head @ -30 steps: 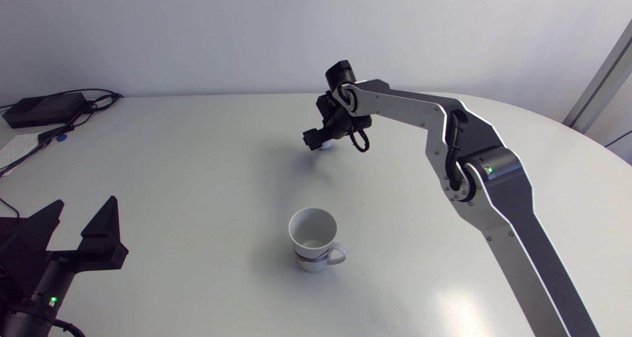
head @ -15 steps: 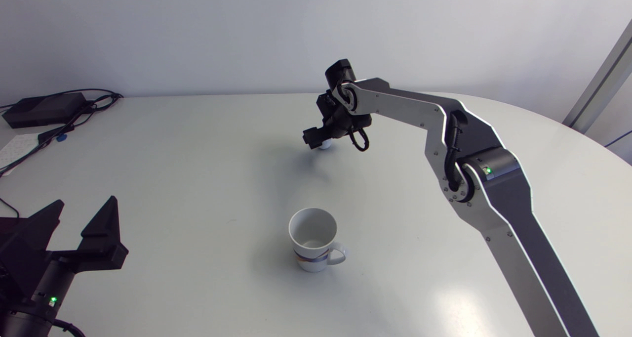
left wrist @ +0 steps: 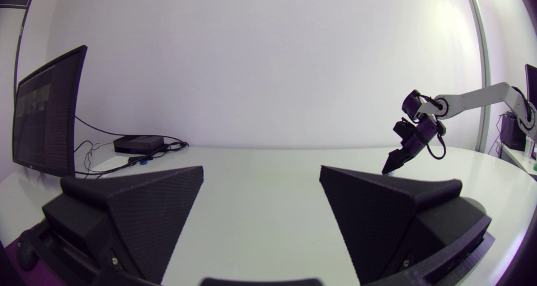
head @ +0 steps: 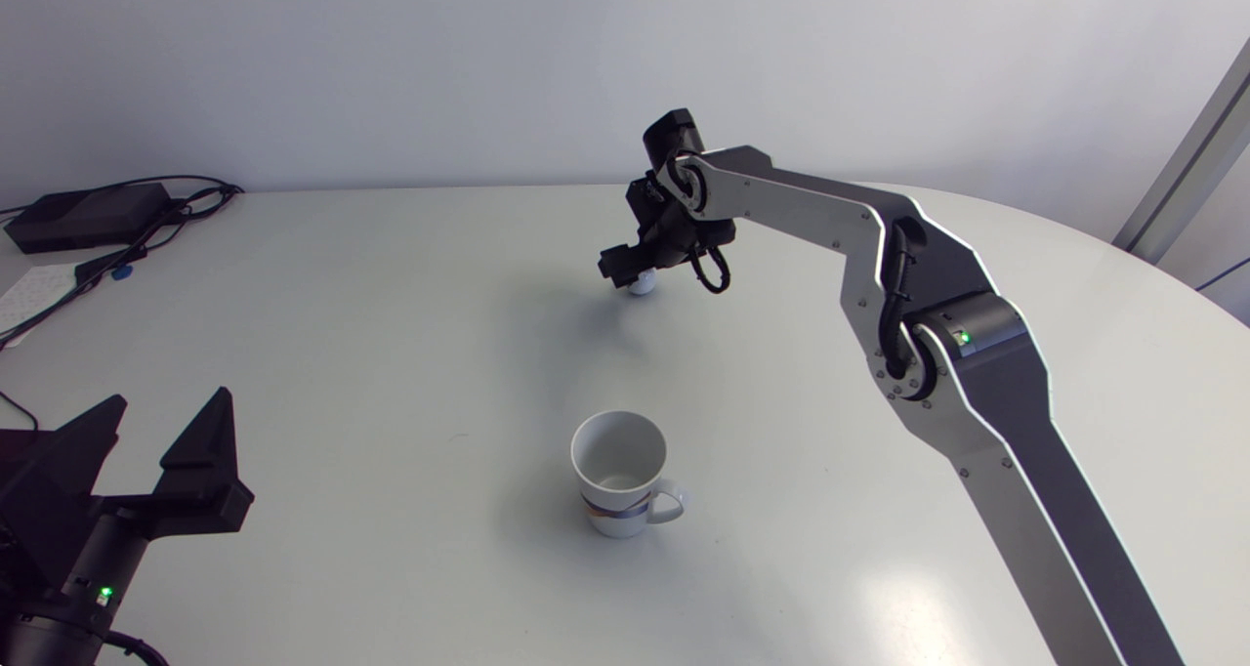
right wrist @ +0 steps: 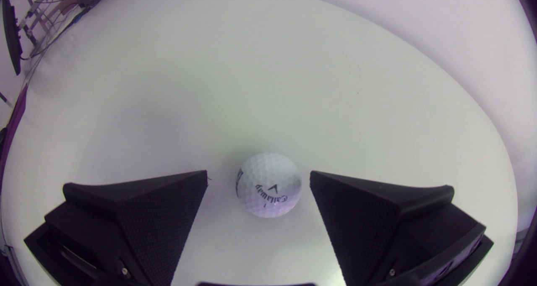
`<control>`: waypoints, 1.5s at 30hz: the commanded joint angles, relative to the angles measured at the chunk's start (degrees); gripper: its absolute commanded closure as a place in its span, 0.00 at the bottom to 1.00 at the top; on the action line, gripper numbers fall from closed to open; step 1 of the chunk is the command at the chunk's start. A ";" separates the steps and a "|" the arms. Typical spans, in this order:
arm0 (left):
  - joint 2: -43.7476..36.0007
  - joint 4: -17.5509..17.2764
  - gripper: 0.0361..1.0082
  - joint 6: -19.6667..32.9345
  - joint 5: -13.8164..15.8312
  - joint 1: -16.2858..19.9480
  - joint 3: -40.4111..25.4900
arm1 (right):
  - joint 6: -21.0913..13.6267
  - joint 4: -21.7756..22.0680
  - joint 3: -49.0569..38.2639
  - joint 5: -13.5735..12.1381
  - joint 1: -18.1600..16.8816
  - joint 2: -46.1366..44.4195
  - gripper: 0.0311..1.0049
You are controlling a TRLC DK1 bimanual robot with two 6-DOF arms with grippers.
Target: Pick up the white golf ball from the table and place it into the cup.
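The white golf ball [right wrist: 269, 185] lies on the table between the fingers of my right gripper [right wrist: 259, 176], which stands open with a gap on each side of the ball. From above, the ball [head: 641, 283] peeks out under the right gripper [head: 630, 268] at the table's far middle. The white cup [head: 619, 471] stands upright nearer the front, handle toward the right, well apart from the ball. My left gripper [head: 146, 422] rests open at the front left, nothing between its fingers [left wrist: 155, 210]; from there the right gripper [left wrist: 392, 165] shows far ahead.
A black box [head: 86, 215] with cables [head: 146, 231] lies at the back left corner of the table [head: 391, 353]. A sheet of paper [head: 29, 290] lies beside them.
The right gripper's fingers have drawn closer together around the ball and the wrist has shifted slightly. The ball, cup and left arm have not moved.
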 commanded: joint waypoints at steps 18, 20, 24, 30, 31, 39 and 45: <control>-0.87 0.76 0.02 -0.77 -0.13 0.41 -1.30 | 1.51 -2.88 1.92 0.22 -0.33 3.11 0.22; -0.95 0.76 0.02 -0.77 -0.13 0.41 -1.30 | 1.51 -2.88 1.92 0.22 -0.33 3.11 0.22; -0.95 0.76 0.02 -0.77 -0.13 0.41 -1.30 | 1.51 -2.88 2.10 0.22 -0.33 3.20 0.22; -0.87 0.76 0.02 -0.77 -0.13 0.41 -1.30 | 1.69 -2.62 2.54 0.40 -0.33 3.46 0.24; -0.87 0.76 0.02 -0.77 -0.13 0.41 -1.30 | 1.69 -2.62 2.63 0.48 -0.33 3.46 0.24; -0.87 0.76 0.02 -0.77 -0.13 0.41 -1.30 | 1.69 -3.23 4.38 0.75 -0.42 4.34 0.24; -0.95 0.76 0.02 -0.77 -0.13 0.41 -1.30 | 1.87 -4.02 5.88 1.01 -0.51 5.13 0.24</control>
